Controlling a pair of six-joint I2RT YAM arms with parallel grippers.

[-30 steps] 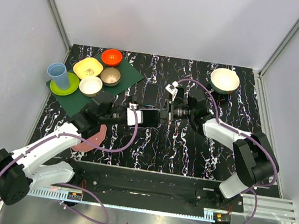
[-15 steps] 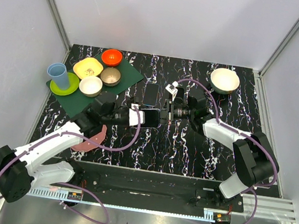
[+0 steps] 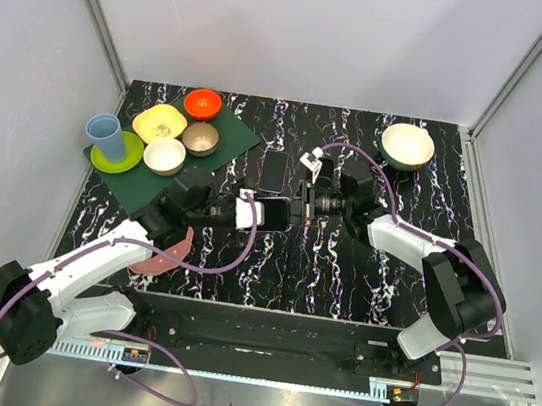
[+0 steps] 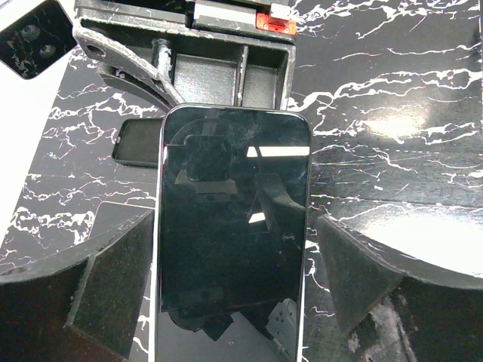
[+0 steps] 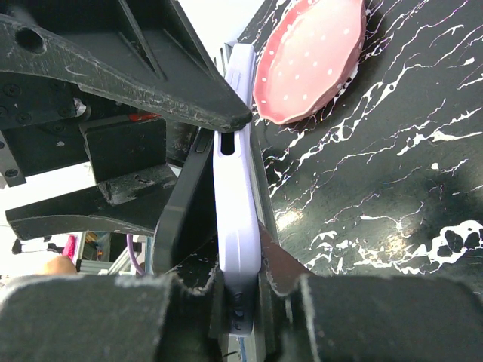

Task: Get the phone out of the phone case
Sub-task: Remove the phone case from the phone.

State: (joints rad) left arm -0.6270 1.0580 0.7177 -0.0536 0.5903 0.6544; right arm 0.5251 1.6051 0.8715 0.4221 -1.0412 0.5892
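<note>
The phone [image 4: 232, 226] is held in the air at mid-table [image 3: 273, 213], its dark screen facing the left wrist camera. In the right wrist view its lilac case [image 5: 238, 219] shows edge-on, with a dark edge close on its left. My right gripper [image 5: 243, 290] is shut on the cased phone's end; it shows in the left wrist view [image 4: 219, 60] and from above [image 3: 296, 210]. My left gripper [image 4: 234, 279] straddles the phone's near end from the sides [image 3: 254, 212]. Its left pad [image 4: 113, 279] lies at the phone's edge, and the right pad stands apart.
A dark flat rectangular object [image 3: 274, 170] lies on the table just behind the grippers, also seen in the left wrist view [image 4: 136, 143]. A pink plate [image 3: 165, 252] lies under the left arm. Bowls and a blue cup [image 3: 107, 137] sit on a green mat at the back left. A white bowl [image 3: 407, 146] stands at the back right.
My left gripper has edged a little to the right along the phone, towards the right gripper. The right arm has not visibly moved.
</note>
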